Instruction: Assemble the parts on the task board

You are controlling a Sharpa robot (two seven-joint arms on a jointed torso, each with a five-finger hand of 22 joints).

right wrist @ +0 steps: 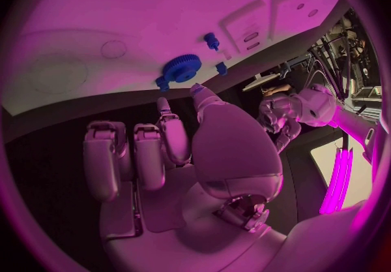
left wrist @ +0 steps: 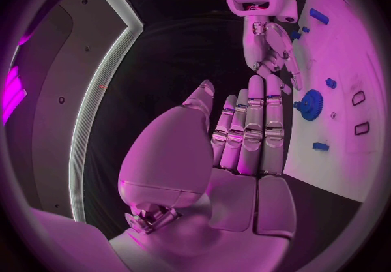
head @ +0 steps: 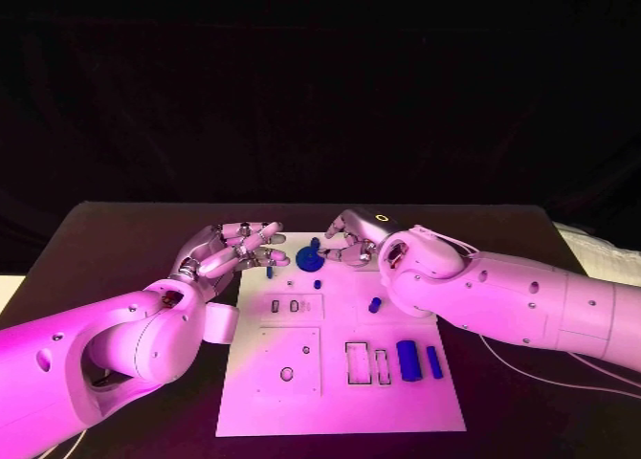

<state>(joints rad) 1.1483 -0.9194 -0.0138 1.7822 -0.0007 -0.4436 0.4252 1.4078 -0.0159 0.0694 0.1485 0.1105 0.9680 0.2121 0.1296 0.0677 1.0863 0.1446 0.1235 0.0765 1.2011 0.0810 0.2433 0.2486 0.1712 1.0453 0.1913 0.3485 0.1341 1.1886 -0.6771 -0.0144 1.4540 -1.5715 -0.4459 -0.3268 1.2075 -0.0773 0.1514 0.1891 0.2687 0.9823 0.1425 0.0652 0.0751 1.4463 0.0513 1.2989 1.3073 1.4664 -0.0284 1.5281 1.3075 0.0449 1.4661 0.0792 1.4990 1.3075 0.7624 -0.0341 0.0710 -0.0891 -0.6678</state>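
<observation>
I see the board (head: 342,382) lying flat in the middle of the table (head: 114,229), both hands working at its far edge.

Left hand (head: 238,247): it hovers over the board's far left corner, fingers apart and slightly curled. In the left wrist view the fingers (left wrist: 253,128) lie straight and side by side with nothing between them. It holds nothing.

Right hand (head: 355,239): it sits over the far edge, just beside the gear (head: 308,256). In the right wrist view its fingertips (right wrist: 167,112) point at the gear (right wrist: 181,70) and come close to it, but I cannot tell whether they touch it. The fingers are curled in with a gap between them and nothing in the palm.

Parts: the gear stands at the board's far edge, between the two hands. A small peg (head: 320,282) lies just nearer than the gear. Another small part (head: 376,305) lies by the right forearm. Two blue blocks (head: 408,360) lie side by side near the board's right edge, beside the rectangular slots (head: 358,363).
</observation>
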